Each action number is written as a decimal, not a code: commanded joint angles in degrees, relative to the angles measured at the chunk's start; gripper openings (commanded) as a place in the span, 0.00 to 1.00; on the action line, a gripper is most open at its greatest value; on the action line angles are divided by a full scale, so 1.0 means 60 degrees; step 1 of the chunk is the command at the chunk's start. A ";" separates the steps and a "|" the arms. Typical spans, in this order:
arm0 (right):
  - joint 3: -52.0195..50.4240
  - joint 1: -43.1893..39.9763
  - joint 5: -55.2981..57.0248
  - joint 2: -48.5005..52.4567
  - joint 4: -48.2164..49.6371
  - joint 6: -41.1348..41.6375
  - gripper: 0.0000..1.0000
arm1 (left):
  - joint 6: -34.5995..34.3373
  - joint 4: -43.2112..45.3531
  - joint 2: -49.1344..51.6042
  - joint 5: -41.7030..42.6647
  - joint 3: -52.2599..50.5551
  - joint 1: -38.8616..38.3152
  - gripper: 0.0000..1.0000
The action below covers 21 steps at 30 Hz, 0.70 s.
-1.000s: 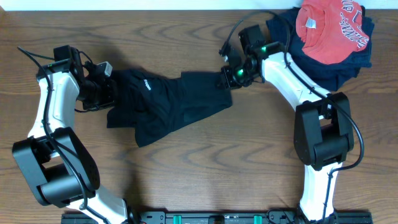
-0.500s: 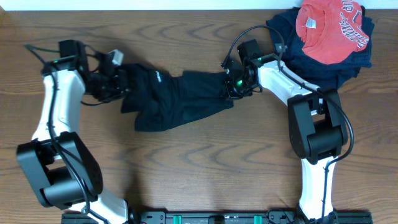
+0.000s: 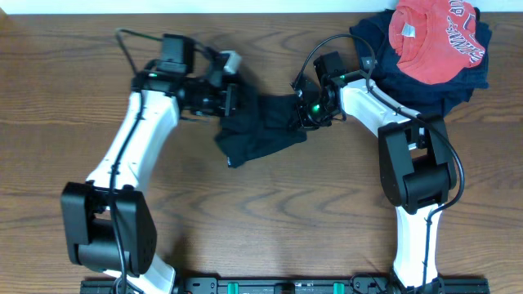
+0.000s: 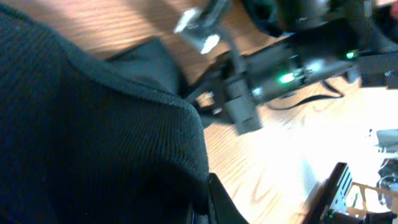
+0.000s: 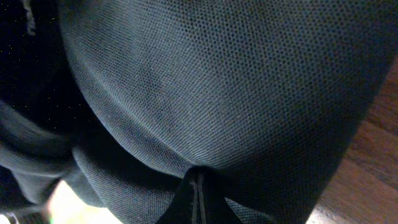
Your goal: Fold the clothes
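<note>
The black garment [image 3: 260,131] lies bunched in the middle of the table, its left part doubled over toward the right. My left gripper [image 3: 230,98] is shut on its left edge and holds it close to my right gripper. My right gripper [image 3: 304,108] is shut on its right edge. The black fabric fills the left wrist view [image 4: 87,137], where the right arm shows beyond it. The fabric also fills the right wrist view [image 5: 211,87], pinched between the closed fingers [image 5: 198,198]. The tag is hidden.
A red shirt with white lettering [image 3: 433,37] lies on a navy blue garment [image 3: 441,82] at the table's back right corner. The bare wooden table [image 3: 245,212] extends to the front and left.
My left gripper has carried the garment's left edge far to the right, toward the right gripper. The garment has folded up into a smaller bunch. The right gripper has moved down to the table.
</note>
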 commanded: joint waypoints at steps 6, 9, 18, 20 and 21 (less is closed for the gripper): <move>-0.0186 0.0011 0.0885 0.0678 -0.0113 0.0073 0.01 | -0.1330 0.1351 -0.0233 -0.1891 0.0259 -0.1647 0.06; -0.0186 0.0011 0.0885 0.0674 -0.0113 0.0073 0.01 | -0.1326 0.1504 -0.0186 -0.2696 0.0255 -0.2011 0.06; 0.0353 -0.0164 0.0127 0.0652 0.0018 -0.0259 0.01 | -0.1326 0.1508 0.0193 -0.3359 0.0251 -0.2255 0.06; 0.0823 -0.0310 0.0007 0.0568 -0.0189 -0.0255 0.01 | -0.1326 0.1508 0.0204 -0.3399 0.0248 -0.2255 0.06; 0.1086 -0.0401 -0.0069 0.0495 -0.0328 -0.0255 0.01 | -0.1326 0.1508 0.0204 -0.3395 0.0248 -0.2255 0.06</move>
